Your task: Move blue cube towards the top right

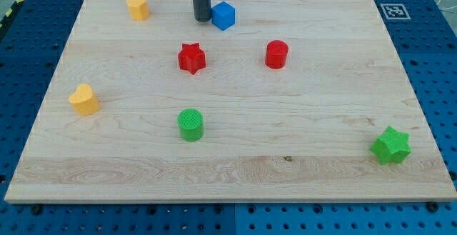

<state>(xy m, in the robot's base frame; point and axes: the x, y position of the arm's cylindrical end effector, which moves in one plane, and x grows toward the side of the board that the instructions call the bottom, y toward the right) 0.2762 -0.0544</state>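
Observation:
The blue cube [224,15] sits near the view's top edge of the wooden board [335,113], a little left of centre. My tip [201,18] is the lower end of a dark rod coming down from the view's top. It stands just left of the blue cube, touching it or nearly so.
A red star [191,58] lies below the cube and a red cylinder [276,53] to its lower right. A yellow block [138,8] is at the top left, a yellow heart [84,99] at the left, a green cylinder [191,124] lower centre, a green star [390,146] bottom right.

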